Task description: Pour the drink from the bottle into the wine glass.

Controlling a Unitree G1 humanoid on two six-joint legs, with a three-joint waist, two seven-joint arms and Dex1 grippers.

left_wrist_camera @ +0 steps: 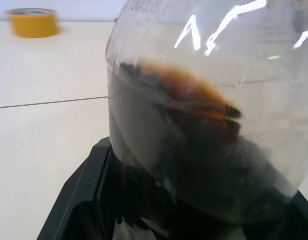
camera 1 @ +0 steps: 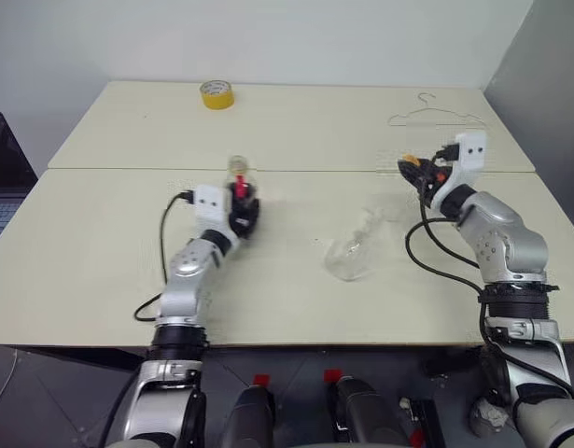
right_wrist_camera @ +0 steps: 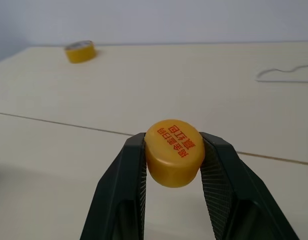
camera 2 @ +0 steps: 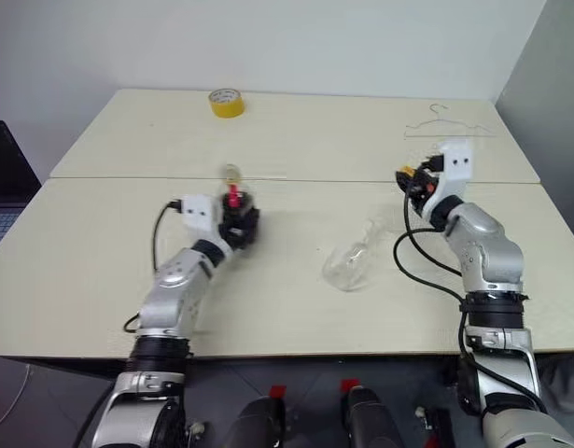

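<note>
The bottle [camera 1: 238,179] stands upright in my left gripper [camera 1: 242,215], which is shut on its rounded body left of the table's middle. Its neck is bare, with a red label strip below it. The drink [left_wrist_camera: 194,165], dark brown, fills the lower part of the bottle [left_wrist_camera: 204,100] in the left wrist view. The wine glass [camera 1: 350,254] is clear and seems to lie on its side between my arms, bowl toward me. My right gripper [right_wrist_camera: 175,156] is shut on the yellow cap [right_wrist_camera: 174,145], held above the table at the right [camera 1: 417,168].
A yellow tape roll [camera 1: 217,93] sits at the far edge of the table. A thin wire hanger [camera 1: 436,114] lies at the far right. A seam [camera 1: 305,171] runs across the tabletop. A dark laptop [camera 1: 2,182] sits beyond the left edge.
</note>
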